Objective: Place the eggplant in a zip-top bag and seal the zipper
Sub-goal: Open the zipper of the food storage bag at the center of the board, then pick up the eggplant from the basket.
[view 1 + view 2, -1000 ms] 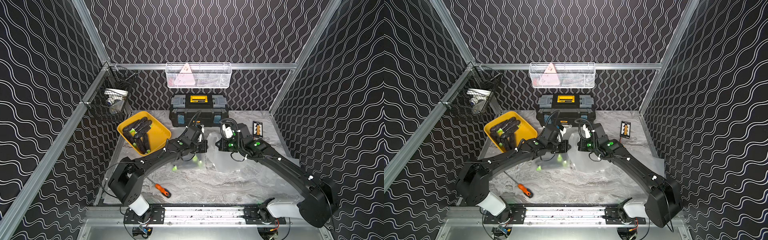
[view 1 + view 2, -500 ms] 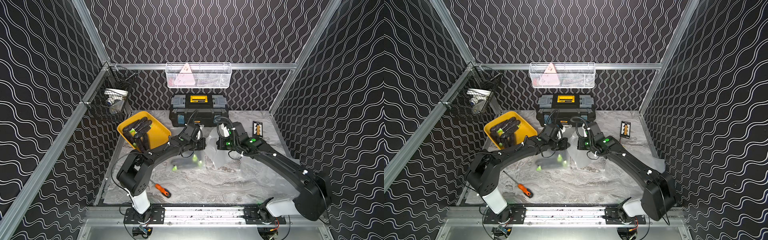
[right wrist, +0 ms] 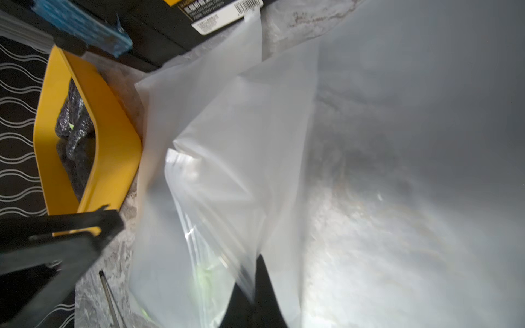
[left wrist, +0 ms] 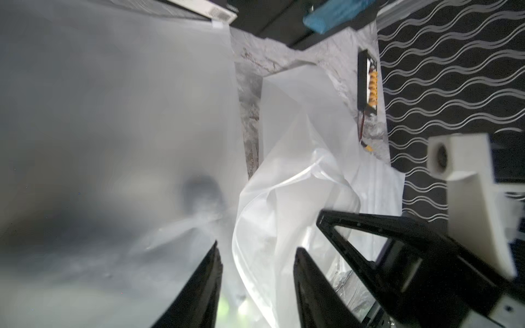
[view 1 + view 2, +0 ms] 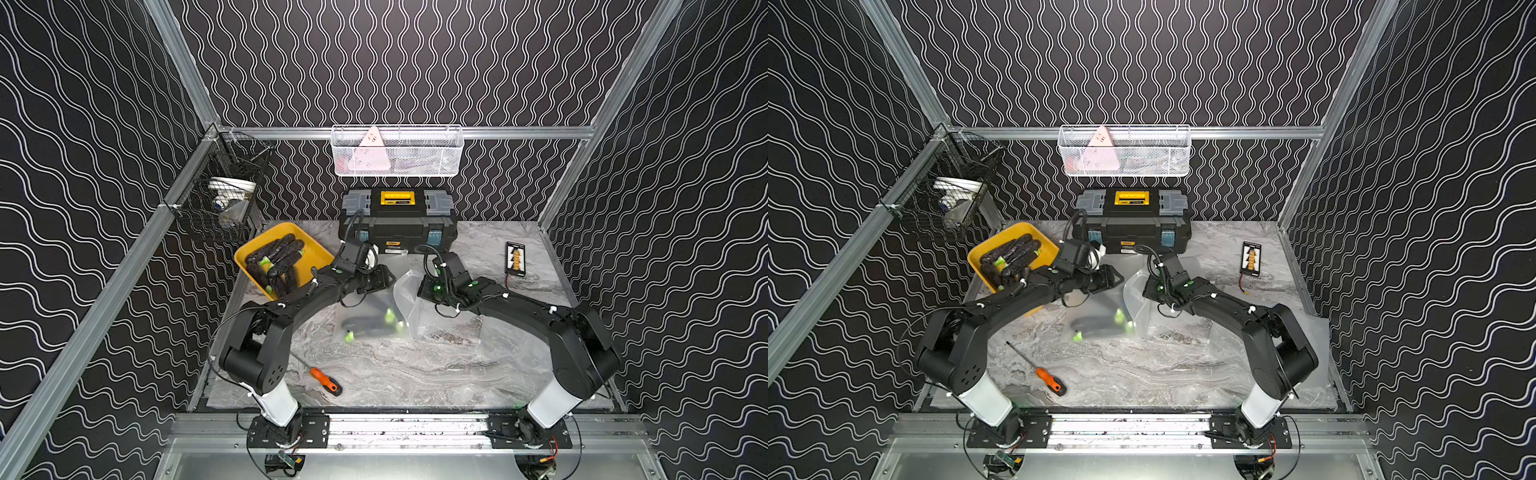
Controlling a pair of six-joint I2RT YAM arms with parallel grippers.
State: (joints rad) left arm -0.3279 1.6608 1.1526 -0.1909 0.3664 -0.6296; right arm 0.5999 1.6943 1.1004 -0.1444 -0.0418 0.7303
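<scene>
Left jaws stand apart. In the left wrist view a loose fold of the clear bag (image 4: 284,198) runs up between the two fingers (image 4: 204,289) without being pinched. Right jaws are together, clamped on the bag's raised edge, which gathers into them in the right wrist view. In both top views that edge stands up off the bench (image 5: 415,374), just beside the tip of the right arm (image 5: 519,307).

The eggplant (image 5: 368,326) lies inside the bag, a dark shape with pale green tips showing through the film. It rests flat on the bench, closer to the robot's base than either pair of jaws. Its long axis runs across the bench from one arm's side toward the other. How many pieces are in there I cannot tell.

Loading looks unfinished, so sealing must wait. That turns on the bag's mouth, which lies at the far end between the two pairs of jaws, away from the eggplant. With the right jaws pinning one end, the left jaws are free, so they seem best placed to fetch another eggplant. Whether any of it is already closed cannot be seen. More eggplants sit in the yellow tray (image 5: 318,251).
</scene>
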